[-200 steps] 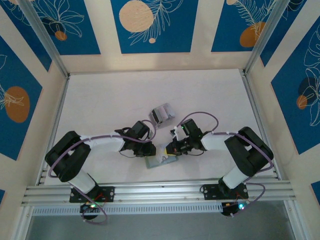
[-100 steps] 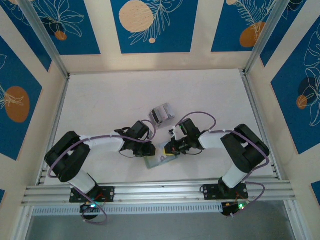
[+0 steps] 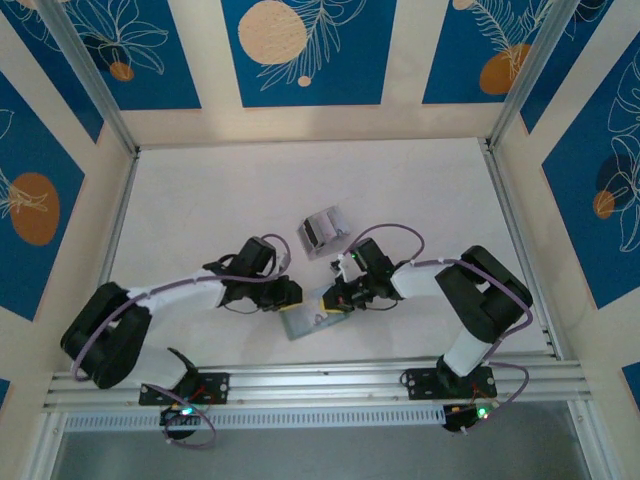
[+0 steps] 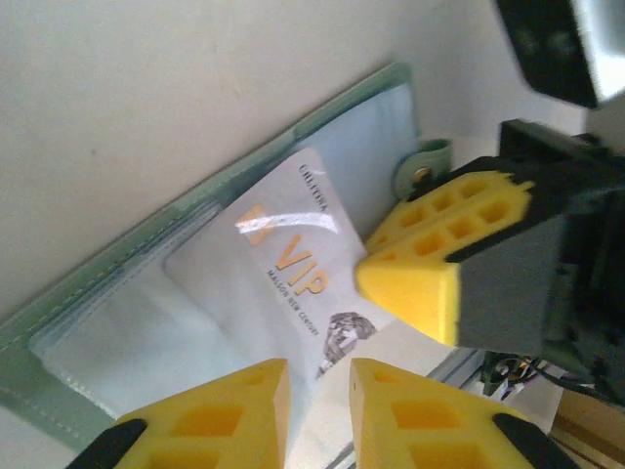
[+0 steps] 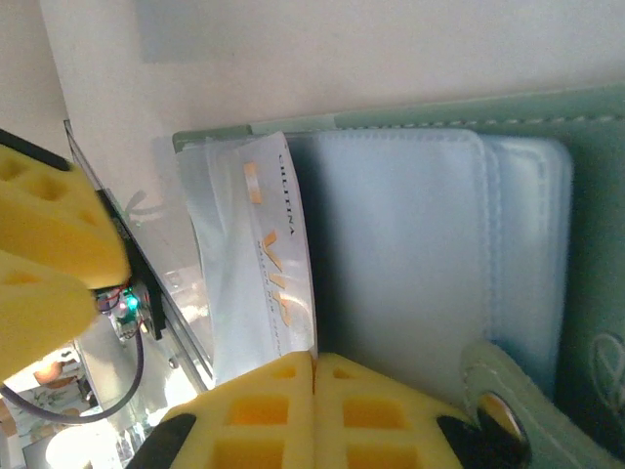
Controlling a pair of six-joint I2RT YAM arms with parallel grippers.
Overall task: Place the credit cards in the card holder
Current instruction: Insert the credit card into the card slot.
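Observation:
The sage-green card holder (image 3: 303,322) lies open near the table's front edge, its pale blue pockets (image 4: 127,332) facing up. A white credit card (image 4: 288,259) printed "VIP" is partly inside a pocket. My right gripper (image 5: 314,376) is shut on that card's (image 5: 269,264) edge, beside the snap tab (image 5: 498,391). My left gripper (image 4: 320,401) is at the holder's other side, its jaws a narrow gap apart with nothing between them. In the top view the left gripper (image 3: 290,300) and right gripper (image 3: 336,297) face each other over the holder.
A pale grey-white stack (image 3: 322,230) lies on the table behind the two grippers. An aluminium rail (image 3: 320,380) runs along the front edge close to the holder. Side frames and patterned walls enclose the white tabletop (image 3: 200,200).
The left arm's elbow has dropped down and to the left, and its gripper shifted slightly left. The right gripper has moved only slightly left, still shut on the card.

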